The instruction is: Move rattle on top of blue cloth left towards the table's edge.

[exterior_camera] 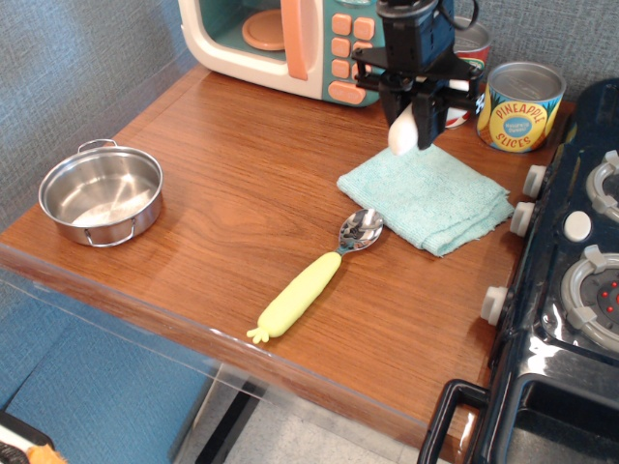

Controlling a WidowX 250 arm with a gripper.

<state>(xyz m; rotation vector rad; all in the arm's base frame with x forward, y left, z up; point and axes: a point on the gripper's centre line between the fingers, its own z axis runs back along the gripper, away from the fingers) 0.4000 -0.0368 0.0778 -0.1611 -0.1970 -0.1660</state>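
Note:
My gripper point(406, 124) hangs above the far left part of the blue cloth point(430, 198) and is shut on the rattle point(402, 130). Only the rattle's cream-white stem end shows below the fingers; its cap is hidden in the gripper. The rattle is lifted clear of the cloth. The cloth lies flat and spread on the brown table point(242, 193), near the right side by the stove.
A yellow-handled spoon point(314, 278) lies in front of the cloth. A steel pot point(101, 194) sits at the left edge. A toy microwave point(290, 43) and a pineapple tin point(520, 106) stand at the back. A black toy stove point(571, 280) is at the right.

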